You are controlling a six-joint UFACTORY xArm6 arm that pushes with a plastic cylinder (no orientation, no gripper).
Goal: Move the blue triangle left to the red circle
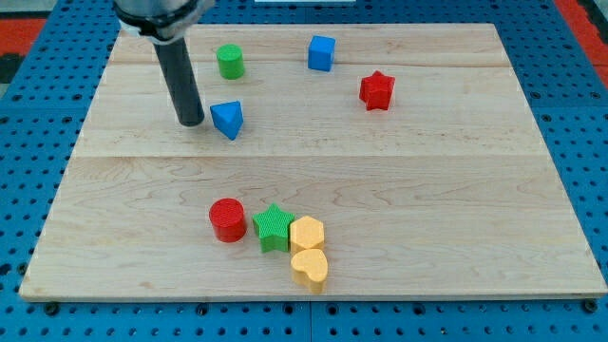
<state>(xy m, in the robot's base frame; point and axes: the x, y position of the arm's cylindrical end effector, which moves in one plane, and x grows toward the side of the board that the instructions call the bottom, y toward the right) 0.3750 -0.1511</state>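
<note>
The blue triangle [228, 119] lies in the upper left part of the wooden board [437, 218]. The red circle [227, 219] stands lower down, near the middle bottom, well below the triangle. My tip [192, 123] rests on the board just left of the blue triangle, very close to its left side or touching it. The dark rod rises from there to the view's top left.
A green star [274, 227] sits right of the red circle, touching a yellow hexagon [307, 234] and a yellow heart [310, 268]. A green cylinder [230, 62], a blue cube [321, 52] and a red star [376, 90] lie along the top.
</note>
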